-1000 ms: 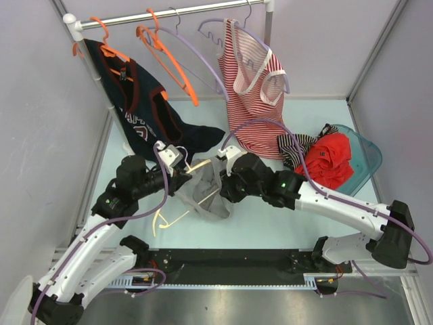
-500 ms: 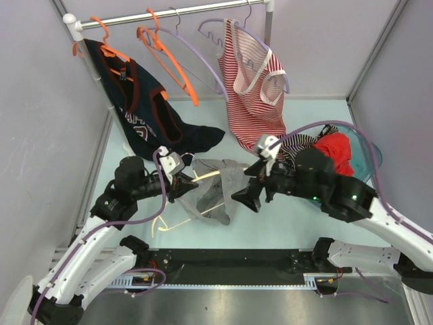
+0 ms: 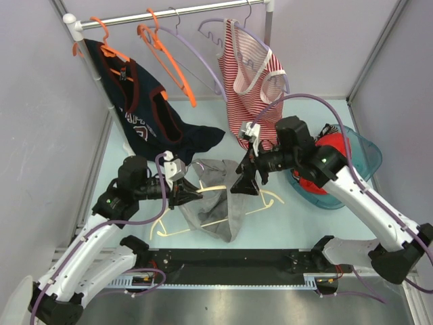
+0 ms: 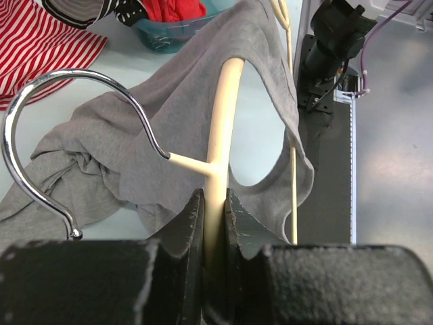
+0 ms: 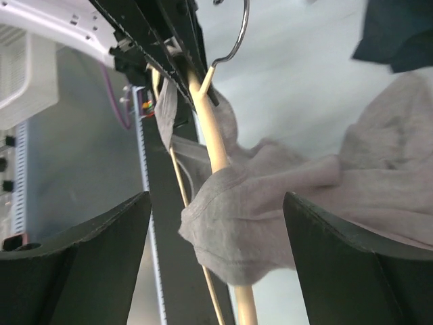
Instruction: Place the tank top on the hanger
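On the left, the left gripper (image 4: 215, 210) stays clamped on the hanger (image 4: 229, 95) at its neck. Mid-table, the tank top (image 3: 216, 203) drapes over one hanger arm. The right gripper (image 3: 245, 184) has just let go, fingers wide, so one shoulder looks threaded.

The tank top (image 3: 215, 203) is plain light grey, thin and soft, with no print. It sits crumpled in front of the middle of the pale table (image 3: 304, 223), partly threaded onto the hanger (image 3: 211, 186). The hanger is slim, cream plastic with a shiny metal hook (image 4: 74, 73), and its hook end points to the left. One arm runs through an opening of the top, and the fabric is bunched in folds around it. That arm's tip pokes out bare on the right side of the cloth. The other arm and the corner at the lower left are uncovered, and the thin bottom bar crosses the lower part of the top. The rest of the top sags in loose folds.
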You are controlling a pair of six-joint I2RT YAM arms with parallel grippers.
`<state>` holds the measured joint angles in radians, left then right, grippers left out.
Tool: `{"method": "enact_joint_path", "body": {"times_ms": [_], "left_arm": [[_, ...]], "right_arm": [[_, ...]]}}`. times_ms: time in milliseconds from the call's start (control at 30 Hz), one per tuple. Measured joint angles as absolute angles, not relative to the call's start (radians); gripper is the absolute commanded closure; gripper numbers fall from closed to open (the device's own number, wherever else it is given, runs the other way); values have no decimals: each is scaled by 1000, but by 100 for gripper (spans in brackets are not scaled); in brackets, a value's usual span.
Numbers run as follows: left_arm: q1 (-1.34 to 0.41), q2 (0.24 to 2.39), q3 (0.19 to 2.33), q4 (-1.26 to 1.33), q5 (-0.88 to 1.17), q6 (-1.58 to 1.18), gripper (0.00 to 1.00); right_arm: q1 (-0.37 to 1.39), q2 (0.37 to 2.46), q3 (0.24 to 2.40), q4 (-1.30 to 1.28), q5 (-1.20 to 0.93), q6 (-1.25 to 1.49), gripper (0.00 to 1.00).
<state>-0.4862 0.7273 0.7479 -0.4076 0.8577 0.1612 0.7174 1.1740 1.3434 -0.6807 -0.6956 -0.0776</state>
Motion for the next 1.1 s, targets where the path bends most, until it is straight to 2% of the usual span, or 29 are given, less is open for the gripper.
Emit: {"method": "enact_joint_path", "body": {"times_ms": [267,600,700,733,767,800,833,900,967,1000,1033,1100], "left_arm": [[-499,723,748,-408,869,167,100],[-506,712,748,-408,868,167,100],[-506,711,748,-408,865,167,100],[-506,711,748,-409,863,167,100],[-507,710,748,-409,860,167,100],[-507,710,748,-410,863,167,100],[-509,707,748,-411,869,168,100],[-517,697,748,-411,876,167,100],[-518,689,748,-414,868,167,100],[-518,686,748,-415,863,167,95],[-518,685,748,-416,860,167,72],[-518,685,748,-417,846,163,46]], "right_arm": [[717,1231,1343,-747,-832,-102,19],[734,1263,1332,-752,-879,-110,24],[758,1281,1327,-762,-874,-114,37],[767,1285,1326,-764,-871,-118,50],[776,1287,1324,-767,-868,-121,57],[783,1288,1322,-770,-855,-129,77],[786,1288,1322,-775,-845,-128,87],[785,1288,1322,-779,-826,-137,100],[786,1288,1320,-775,-817,-131,100],[788,1288,1319,-772,-815,-133,100],[789,1288,1316,-767,-811,-133,100],[791,1286,1308,-755,-801,-130,100]]}}
